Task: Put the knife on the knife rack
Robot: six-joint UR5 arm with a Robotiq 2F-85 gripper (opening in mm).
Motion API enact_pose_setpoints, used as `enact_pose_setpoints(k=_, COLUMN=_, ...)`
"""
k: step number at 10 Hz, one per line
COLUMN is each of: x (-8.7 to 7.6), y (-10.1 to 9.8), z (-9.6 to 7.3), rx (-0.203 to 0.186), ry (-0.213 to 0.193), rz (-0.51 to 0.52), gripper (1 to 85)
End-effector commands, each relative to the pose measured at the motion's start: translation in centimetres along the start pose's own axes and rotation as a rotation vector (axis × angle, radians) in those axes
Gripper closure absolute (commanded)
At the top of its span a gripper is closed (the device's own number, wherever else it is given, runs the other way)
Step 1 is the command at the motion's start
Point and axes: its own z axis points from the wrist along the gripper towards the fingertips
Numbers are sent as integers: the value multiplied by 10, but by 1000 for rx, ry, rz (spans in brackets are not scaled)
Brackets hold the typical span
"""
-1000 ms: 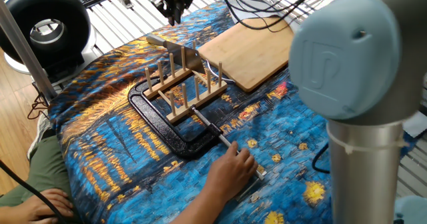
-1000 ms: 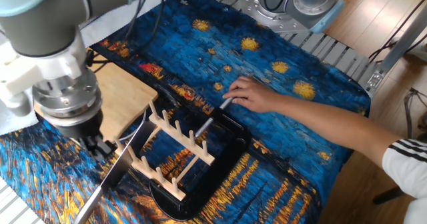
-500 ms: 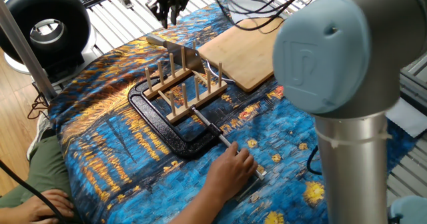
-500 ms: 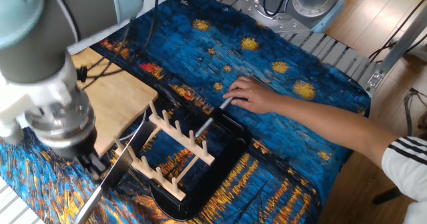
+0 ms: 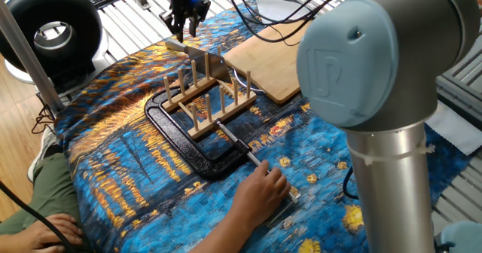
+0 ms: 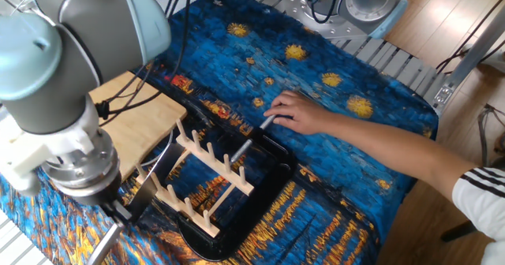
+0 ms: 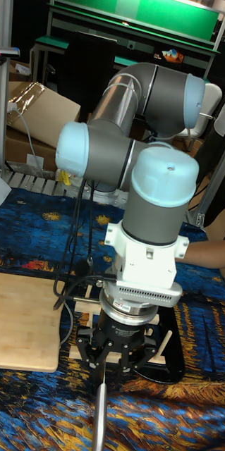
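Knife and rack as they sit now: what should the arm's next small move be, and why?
Probably a short lift straight up and away. The knife already appears to stand on edge between the pegs of the knife rack, with its handle sticking out. The end effector hangs above that handle, looks open and holds nothing. Rising vertically should avoid bumping the handle.

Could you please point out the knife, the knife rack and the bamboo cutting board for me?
knife (image 5: 207,59): one fixed view, on the blade among the pegs.
knife rack (image 6: 215,170): the other fixed view, on a base rail.
bamboo cutting board (image 5: 282,57): one fixed view, on its bare top.
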Motion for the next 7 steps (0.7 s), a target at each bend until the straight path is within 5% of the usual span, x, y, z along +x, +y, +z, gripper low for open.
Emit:
enact_pose_setpoints(k=1, x=8, y=-4, z=18, rx=-15, ry=-15, rz=3, gripper=473)
enact_pose_setpoints(k=7, x=23, y=-2, z=29, rx=-39, ry=-23, rz=47, gripper=560)
